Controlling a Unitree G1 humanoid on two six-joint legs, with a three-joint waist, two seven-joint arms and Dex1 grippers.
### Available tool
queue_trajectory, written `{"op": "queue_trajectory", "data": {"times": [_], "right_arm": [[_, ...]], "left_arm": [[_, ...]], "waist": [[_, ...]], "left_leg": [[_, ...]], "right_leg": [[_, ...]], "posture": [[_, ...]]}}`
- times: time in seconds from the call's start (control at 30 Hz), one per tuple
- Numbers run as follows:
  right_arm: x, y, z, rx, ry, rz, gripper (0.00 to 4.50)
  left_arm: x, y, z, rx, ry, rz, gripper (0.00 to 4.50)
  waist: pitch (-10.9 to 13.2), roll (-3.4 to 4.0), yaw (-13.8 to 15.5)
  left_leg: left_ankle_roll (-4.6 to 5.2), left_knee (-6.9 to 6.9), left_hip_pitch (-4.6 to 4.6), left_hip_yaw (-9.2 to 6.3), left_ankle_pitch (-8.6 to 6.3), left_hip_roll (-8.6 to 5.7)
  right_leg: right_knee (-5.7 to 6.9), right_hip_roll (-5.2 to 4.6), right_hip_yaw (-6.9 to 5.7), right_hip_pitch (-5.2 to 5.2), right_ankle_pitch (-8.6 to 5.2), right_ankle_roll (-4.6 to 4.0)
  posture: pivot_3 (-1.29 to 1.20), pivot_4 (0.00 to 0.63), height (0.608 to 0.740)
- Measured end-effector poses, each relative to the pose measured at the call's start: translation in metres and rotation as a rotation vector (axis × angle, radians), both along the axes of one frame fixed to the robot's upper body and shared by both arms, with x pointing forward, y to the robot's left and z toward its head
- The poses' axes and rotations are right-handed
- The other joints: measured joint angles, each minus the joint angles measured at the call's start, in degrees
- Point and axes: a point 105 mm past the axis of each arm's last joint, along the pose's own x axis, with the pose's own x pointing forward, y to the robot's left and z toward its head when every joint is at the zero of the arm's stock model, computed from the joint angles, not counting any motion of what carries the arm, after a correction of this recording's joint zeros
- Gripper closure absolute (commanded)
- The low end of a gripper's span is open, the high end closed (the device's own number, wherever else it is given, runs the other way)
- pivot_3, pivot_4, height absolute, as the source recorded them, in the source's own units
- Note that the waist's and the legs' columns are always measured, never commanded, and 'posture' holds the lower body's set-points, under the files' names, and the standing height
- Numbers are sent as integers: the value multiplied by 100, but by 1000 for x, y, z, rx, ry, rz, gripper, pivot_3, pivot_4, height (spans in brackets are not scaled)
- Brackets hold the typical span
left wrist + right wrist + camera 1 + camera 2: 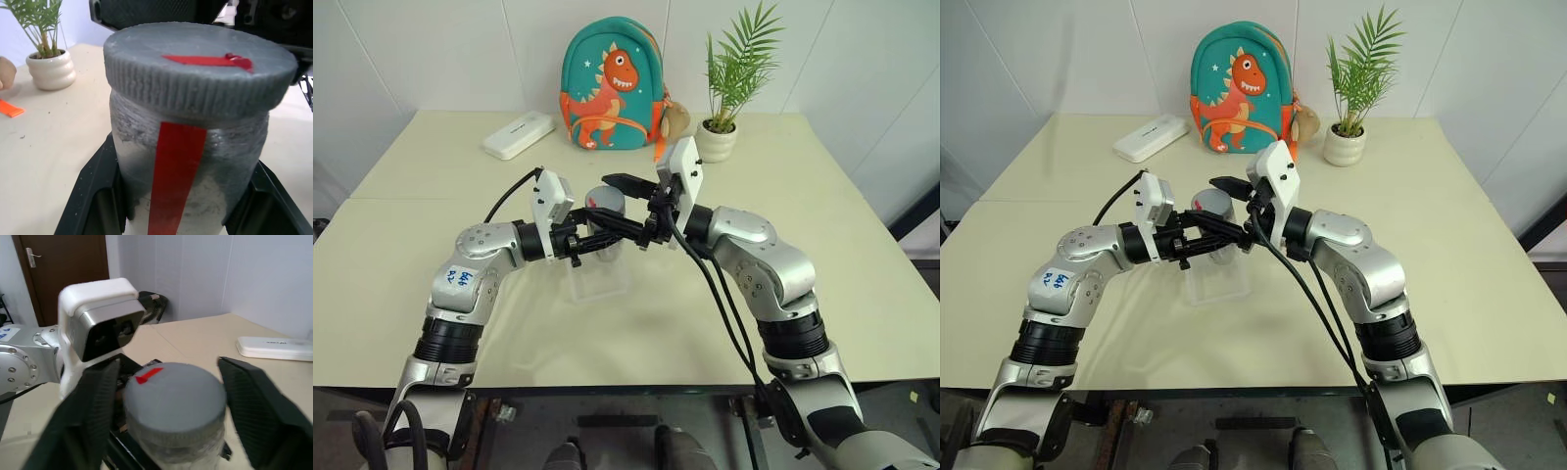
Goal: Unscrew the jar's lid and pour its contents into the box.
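The silvery-grey jar (230, 181) with a red strip down its side stands upright above the clear plastic box (599, 282) at the table's middle. My left gripper (607, 243) is shut on the jar's body, one finger on each side. The grey lid (176, 387) with its red mark sits on the jar. My right gripper (600, 198) reaches in from the right and is closing around the lid, its fingers (244, 396) on either side of the lid's rim. The contents are hidden inside the jar.
A white oblong case (518, 134) lies at the back left. A teal dinosaur backpack (612, 86) and a potted plant (729, 98) stand along the back edge by the wall. Bare tabletop (862, 255) spreads on both sides of the arms.
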Motion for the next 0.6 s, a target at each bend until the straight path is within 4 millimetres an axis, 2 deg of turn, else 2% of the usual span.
{"op": "queue_trajectory", "data": {"times": [0.23,0.33,0.43,0.6], "right_arm": [[1,-3,-1,-14,-2,3,1985],[0,-6,2,-51,-3,61,1985],[-5,-10,6,-84,-2,151,1985],[-25,-12,16,-137,33,382,1985]], "left_arm": [[0,-2,-1,-8,15,-10,2573],[-3,-4,-1,1,19,-53,2573],[-9,-5,3,11,25,-134,2573],[-35,-6,9,20,72,-389,2573]], "waist": [[0,0,-3],[1,1,-1],[2,3,-5],[6,9,-24]], "left_leg": [[0,3,1,0,3,0],[1,4,1,-1,4,0],[1,4,2,-1,4,0],[1,3,2,-3,4,2]], "right_leg": [[7,0,0,-1,0,0],[9,1,0,-1,0,0],[9,2,0,0,0,0],[13,6,0,-3,-2,0]], "posture": [[0,150,740],[0,150,740],[0,150,740],[0,150,740]]}}
